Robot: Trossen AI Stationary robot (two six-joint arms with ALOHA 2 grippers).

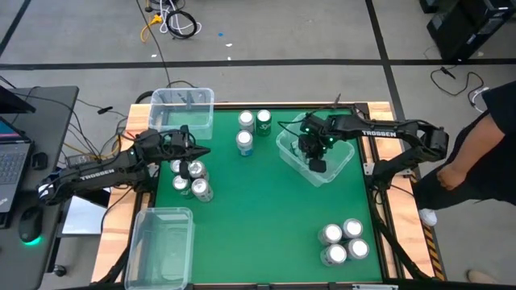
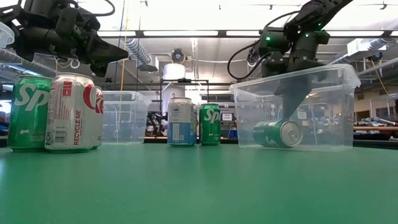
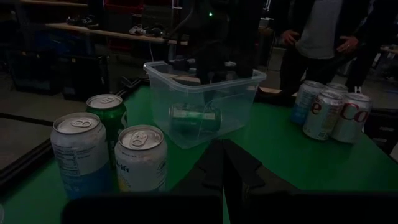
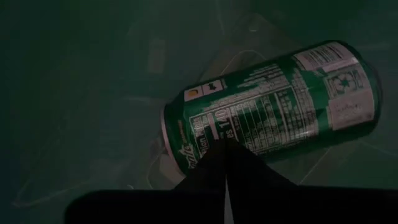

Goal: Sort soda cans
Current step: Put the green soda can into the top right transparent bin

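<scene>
Inside the clear bin (image 1: 343, 165), under the closed, empty right tool (image 4: 225, 146), a green can (image 4: 273, 106) lies sideways: light, smooth, dentable, likely to roll, best pinched across its body.

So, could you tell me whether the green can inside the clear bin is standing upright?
No, the green can lies on its side on the floor of the clear bin, its silver end facing the low camera.

High view: straight down over whole green table (image 1: 266, 217). Low view: at tabletop level, facing the room. Right wrist view: very close above a lying green can (image 4: 273, 106). Shared with low and left wrist views: clear bin (image 2: 298, 106).
</scene>
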